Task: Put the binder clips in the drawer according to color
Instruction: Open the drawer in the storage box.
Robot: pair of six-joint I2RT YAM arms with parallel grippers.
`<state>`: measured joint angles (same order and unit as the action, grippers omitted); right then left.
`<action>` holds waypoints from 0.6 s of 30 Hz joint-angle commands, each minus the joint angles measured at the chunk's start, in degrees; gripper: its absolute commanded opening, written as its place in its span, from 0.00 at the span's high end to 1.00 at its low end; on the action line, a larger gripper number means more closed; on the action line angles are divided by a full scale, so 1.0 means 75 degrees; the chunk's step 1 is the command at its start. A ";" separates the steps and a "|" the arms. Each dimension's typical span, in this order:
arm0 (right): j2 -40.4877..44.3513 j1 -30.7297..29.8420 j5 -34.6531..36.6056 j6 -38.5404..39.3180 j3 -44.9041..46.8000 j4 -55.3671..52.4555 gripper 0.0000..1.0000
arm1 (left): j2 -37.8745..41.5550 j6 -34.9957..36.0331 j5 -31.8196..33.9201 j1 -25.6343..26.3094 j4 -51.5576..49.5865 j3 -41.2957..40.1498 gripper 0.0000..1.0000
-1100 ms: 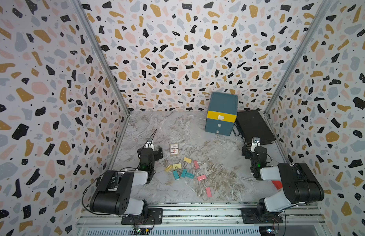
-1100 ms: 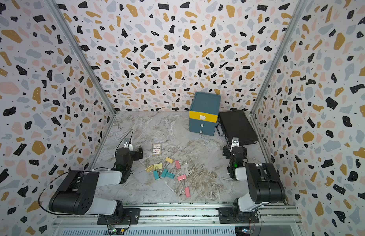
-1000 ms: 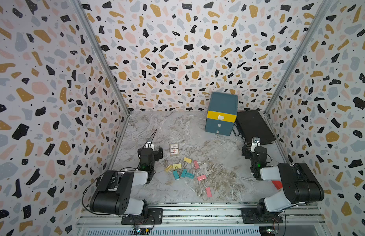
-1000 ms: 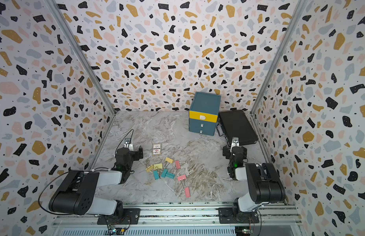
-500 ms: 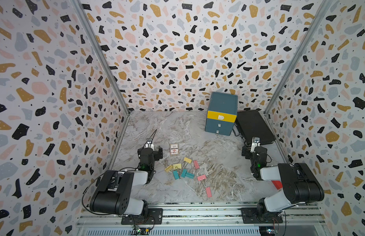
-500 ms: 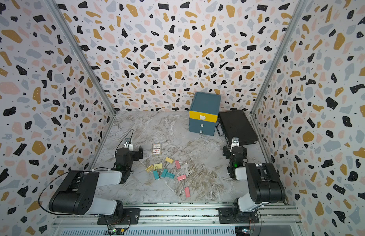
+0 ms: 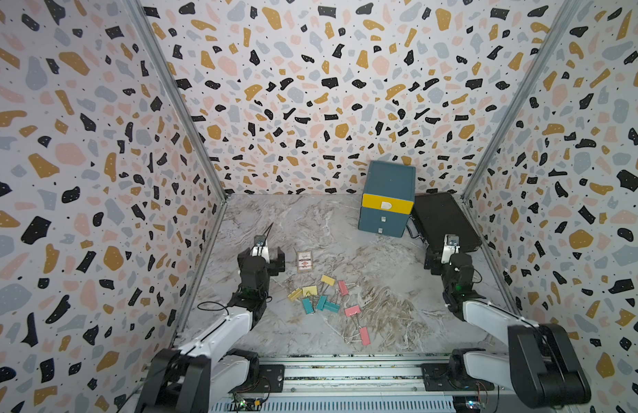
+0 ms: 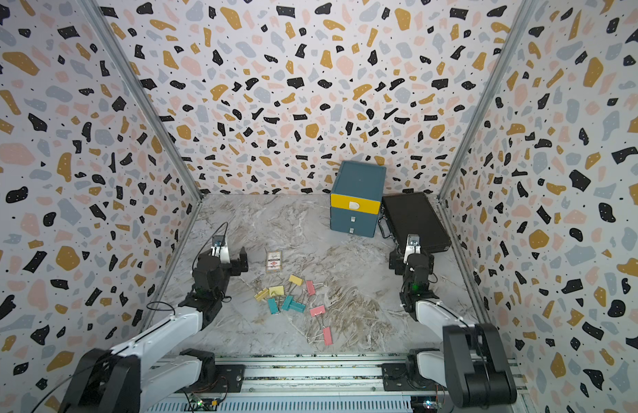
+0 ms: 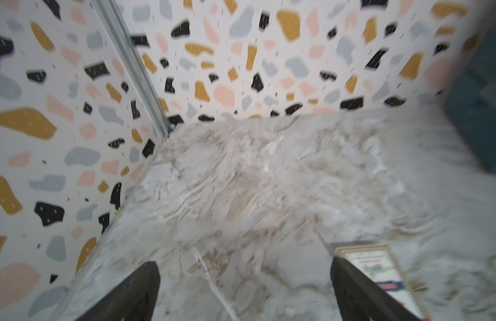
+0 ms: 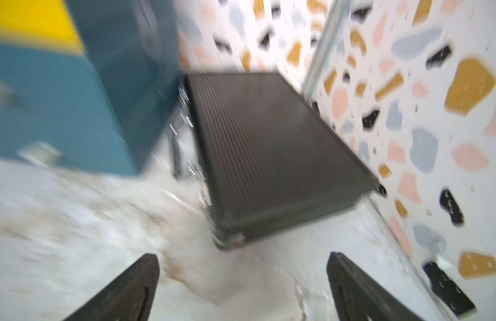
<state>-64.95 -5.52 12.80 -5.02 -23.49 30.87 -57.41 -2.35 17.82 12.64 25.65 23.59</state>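
Marble tabletop (image 7: pixel 274 221); nine binder clips (image 7: pixel 321 302), one drawer (image 7: pixel 386 204)

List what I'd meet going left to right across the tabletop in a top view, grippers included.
left gripper → printed card box → binder clips → drawer cabinet → black case. The right gripper overlaps the case, so it is left out.

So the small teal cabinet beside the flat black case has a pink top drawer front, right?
The top drawer front of the small teal cabinet is yellow, not pink, as both top views show; it does stand beside the flat black case.
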 commanded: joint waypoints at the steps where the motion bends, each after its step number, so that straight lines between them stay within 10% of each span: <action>1: 0.1014 -0.0094 -0.1312 -0.2488 -0.1779 -0.2876 0.00 | 0.1084 -0.3201 0.0625 0.0241 -0.3573 0.1899 0.00; 3: 0.0697 -0.0041 -0.1911 -0.4968 -0.1963 -0.3403 0.00 | 0.1153 -0.4832 -0.0127 0.0123 -0.6458 0.2968 0.00; 6: -0.0488 -0.0171 -0.4513 -0.6383 -0.2289 -0.1830 0.00 | 0.0623 -0.4085 -0.3627 -0.0243 -0.6967 0.3898 0.00; 18: -0.2178 -0.1403 -0.3039 -0.9678 -0.3722 -0.0524 0.19 | 0.1097 -0.3088 -0.4127 -0.0256 -0.8893 0.4038 0.01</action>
<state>-80.47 -15.59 -11.97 -67.31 -49.28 21.26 -51.07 -27.49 -11.14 10.96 -39.18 54.81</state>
